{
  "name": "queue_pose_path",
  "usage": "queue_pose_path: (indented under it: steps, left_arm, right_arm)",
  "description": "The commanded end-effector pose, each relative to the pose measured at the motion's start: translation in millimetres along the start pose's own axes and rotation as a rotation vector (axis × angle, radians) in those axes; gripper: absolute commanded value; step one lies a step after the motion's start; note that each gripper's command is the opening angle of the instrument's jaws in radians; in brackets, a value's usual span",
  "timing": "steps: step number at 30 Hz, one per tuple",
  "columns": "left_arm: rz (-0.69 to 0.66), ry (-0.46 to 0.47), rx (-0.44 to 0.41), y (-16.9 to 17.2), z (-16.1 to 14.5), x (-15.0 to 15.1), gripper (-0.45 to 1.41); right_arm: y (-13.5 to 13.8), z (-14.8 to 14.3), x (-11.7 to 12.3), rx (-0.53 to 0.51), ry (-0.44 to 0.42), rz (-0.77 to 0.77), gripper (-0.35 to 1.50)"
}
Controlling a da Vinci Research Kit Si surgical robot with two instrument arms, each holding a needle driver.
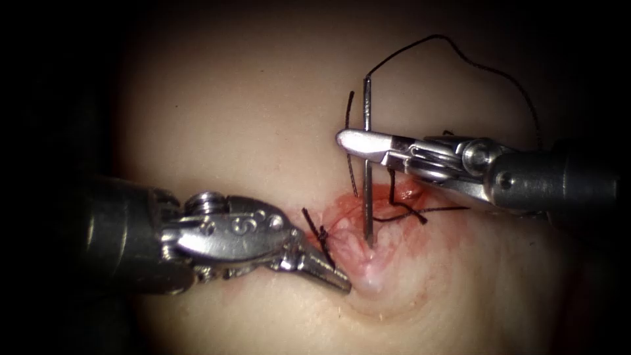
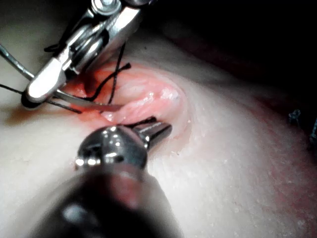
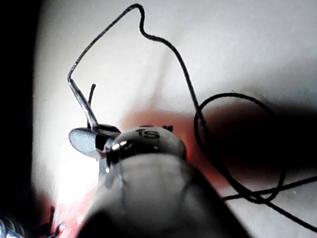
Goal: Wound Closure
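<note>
My right tool (image 1: 348,141) is shut on the curved needle (image 1: 368,197), gripping it above the middle of its curve, nearer the tail end. The needle stands steeply, and its tip touches the pink flesh inside the cut (image 1: 381,263); how deep it goes I cannot tell. Black thread (image 1: 460,56) runs from the needle's tail in a wide loop up and to the right. My left tool (image 1: 338,281) is shut, holding nothing, with its tips resting on the tissue (image 1: 230,98) at the cut's left edge. In the left wrist view the left tool (image 2: 158,130) sits just beside the needle (image 2: 89,101).
A knotted stitch with short cut ends (image 1: 322,231) sits left of the needle. A second knot (image 1: 411,212) lies right of it, under the right tool. Red fluid (image 1: 342,207) stains the tissue around the cut. Loose thread (image 3: 237,148) coils on the tissue beside the right shaft.
</note>
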Motion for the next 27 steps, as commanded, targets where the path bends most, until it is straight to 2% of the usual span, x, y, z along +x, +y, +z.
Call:
queue_pose_path:
  steps: [1,7,9,10,11,13,14,16,19,23,27]
  left_arm:
    - [0.000,0.000,0.000,-0.4,0.6,-0.2,-0.45]
    - [0.000,0.000,0.000,-0.4,0.5,-0.2,-0.45]
    - [0.000,0.000,0.000,-0.4,0.5,-0.2,-0.45]
    - [0.000,0.000,-0.001,-0.4,0.5,-0.2,-0.45]
    - [0.000,0.000,-0.001,-0.4,0.5,-0.2,-0.45]
    - [-0.001,0.002,0.001,-0.3,0.4,-0.1,-0.45]
    - [-0.001,0.002,0.001,-0.4,0.4,-0.1,-0.45]
    - [-0.001,0.002,0.001,-0.4,0.4,-0.1,-0.45]
    - [-0.001,0.002,0.002,-0.3,0.4,-0.1,-0.45]
    - [-0.001,0.002,0.001,-0.3,0.4,-0.1,-0.45]
    - [-0.001,0.002,0.001,-0.3,0.4,-0.1,-0.45]
  right_arm:
    - [0.2,1.7,-0.1,0.091,0.005,0.030,-0.35]
    - [0.0,2.5,-0.6,0.122,0.031,0.078,-0.35]
    - [-0.3,2.6,-0.7,0.062,0.041,0.085,-0.35]
    - [-1.0,2.4,-0.7,-0.051,0.035,0.037,-0.35]
    - [-1.9,2.1,-0.8,-0.175,0.018,-0.092,-0.35]
    - [-3.4,1.7,-1.0,-0.308,0.000,-0.159,-0.35]
    - [-4.0,1.6,-1.0,-0.334,-0.003,-0.166,-0.35]
    - [-4.7,1.6,-1.0,-0.225,-0.006,-0.168,-0.35]
    - [-3.5,2.0,-1.2,-0.030,-0.003,-0.075,-0.35]
    - [-1.8,2.7,-1.7,0.098,-0.008,-0.033,-0.35]
    - [-1.6,3.2,-1.7,0.152,-0.015,-0.011,-0.35]
